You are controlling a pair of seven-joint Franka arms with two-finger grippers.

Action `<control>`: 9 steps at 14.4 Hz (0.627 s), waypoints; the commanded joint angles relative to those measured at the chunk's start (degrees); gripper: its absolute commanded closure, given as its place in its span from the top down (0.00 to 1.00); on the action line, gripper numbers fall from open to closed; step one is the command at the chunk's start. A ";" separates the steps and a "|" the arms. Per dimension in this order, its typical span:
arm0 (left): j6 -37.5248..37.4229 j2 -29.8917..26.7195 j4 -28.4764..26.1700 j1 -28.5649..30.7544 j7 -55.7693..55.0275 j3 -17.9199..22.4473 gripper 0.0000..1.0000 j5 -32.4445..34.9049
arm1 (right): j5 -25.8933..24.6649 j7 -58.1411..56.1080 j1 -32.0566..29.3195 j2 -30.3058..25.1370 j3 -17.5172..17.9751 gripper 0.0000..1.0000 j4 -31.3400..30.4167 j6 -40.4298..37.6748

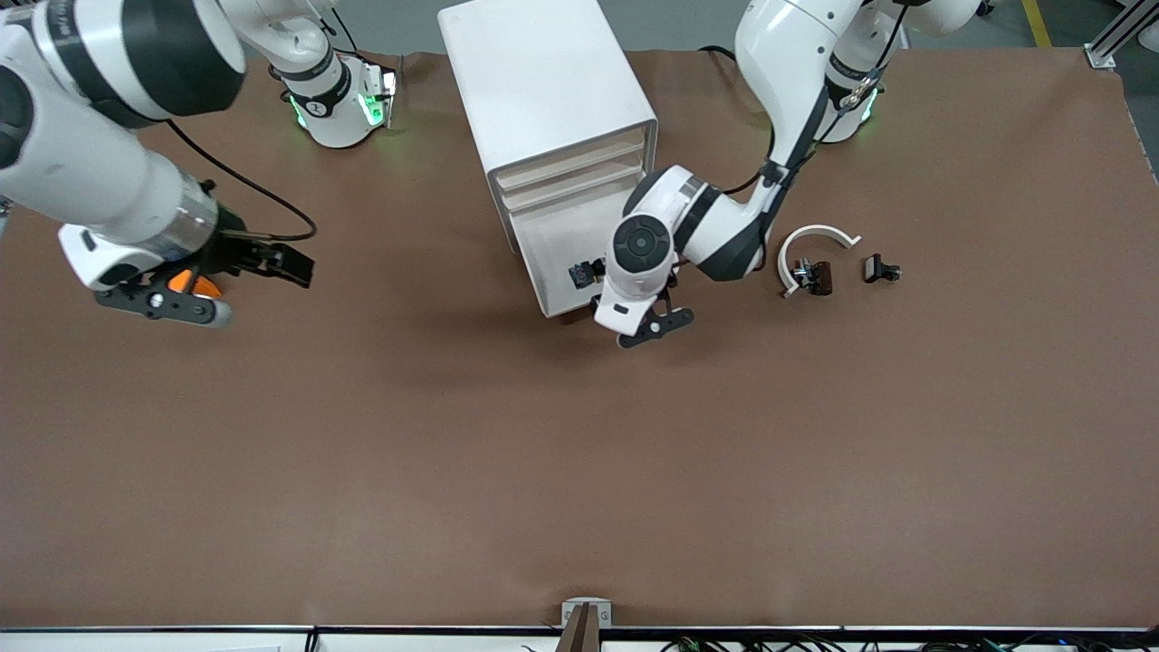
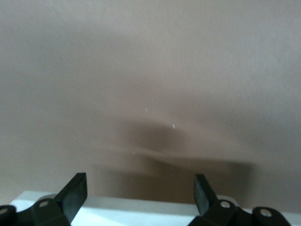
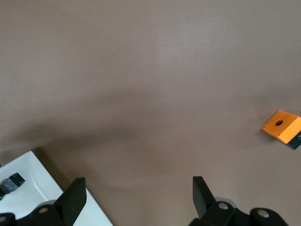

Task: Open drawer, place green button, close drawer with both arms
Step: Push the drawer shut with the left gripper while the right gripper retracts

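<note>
The white cabinet (image 1: 543, 81) stands at the table's back middle. Its third drawer (image 1: 552, 254) is pulled out toward the front camera. The button (image 1: 584, 273), small, dark and blue, lies in the drawer near its front corner. It also shows in the right wrist view (image 3: 9, 182). My left gripper (image 1: 605, 306) is at the drawer's front corner, open and empty (image 2: 141, 193), with the drawer's white edge (image 2: 141, 212) between its fingers. My right gripper (image 1: 282, 263) is open and empty (image 3: 139, 195), up over the table toward the right arm's end.
An orange cube (image 1: 195, 283) with a black hole lies under the right hand and shows in the right wrist view (image 3: 281, 127). A white curved piece (image 1: 819, 237) and two dark clip pieces (image 1: 812, 276) (image 1: 881, 269) lie toward the left arm's end.
</note>
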 commanded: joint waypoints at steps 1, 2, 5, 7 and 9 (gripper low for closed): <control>0.24 -0.12 -0.19 -2.64 -3.07 0.19 1.00 0.02 | -0.70 -5.84 -3.45 -6.71 1.03 1.00 -9.21 4.34; 0.06 -0.30 -0.19 -3.43 -4.92 0.19 1.00 0.02 | -0.70 -7.69 -4.51 -7.15 1.12 1.00 -9.92 4.43; -0.20 -0.74 -0.54 -4.32 -9.49 -2.44 1.00 -0.07 | -0.70 -9.89 -6.53 -8.30 1.03 1.00 -10.01 4.08; -0.29 -0.74 -1.15 -4.32 -11.61 -4.81 1.00 0.01 | -0.70 -14.46 -8.46 -9.09 1.12 1.00 -10.71 3.99; -0.29 -0.65 -2.12 -4.32 -11.79 -6.83 1.00 -0.07 | -0.70 -15.88 -9.88 -10.32 1.12 1.00 -12.29 4.43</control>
